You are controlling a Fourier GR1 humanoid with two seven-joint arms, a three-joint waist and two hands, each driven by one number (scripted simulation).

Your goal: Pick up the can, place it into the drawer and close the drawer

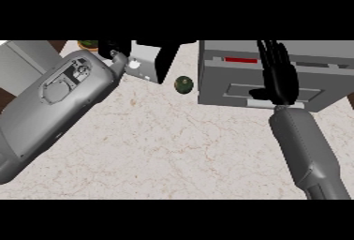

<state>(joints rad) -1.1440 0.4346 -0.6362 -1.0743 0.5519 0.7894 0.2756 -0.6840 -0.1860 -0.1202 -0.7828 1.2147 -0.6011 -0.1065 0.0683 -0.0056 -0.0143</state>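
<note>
The right robot hand (278, 70) lies flat with straight fingers against the front of the grey drawer (276, 89) at the far right. The left robot hand (117, 58) is at the far left; whether its fingers are spread cannot be told. A small green object stands on the desk (173, 150) between them, just left of the drawer.

The near and middle counter (166, 150) lies bare between my 2 forearms, giving open passage there. At the far right, the drawer unit (228, 79) blocks the way; my right hand (276, 70) lies against its front, fingers straight. A small dark green object (183, 85) stands just left of the unit, in the narrow gap before a white box (142, 65). My left hand (114, 51) crowds the far left beside that box.
</note>
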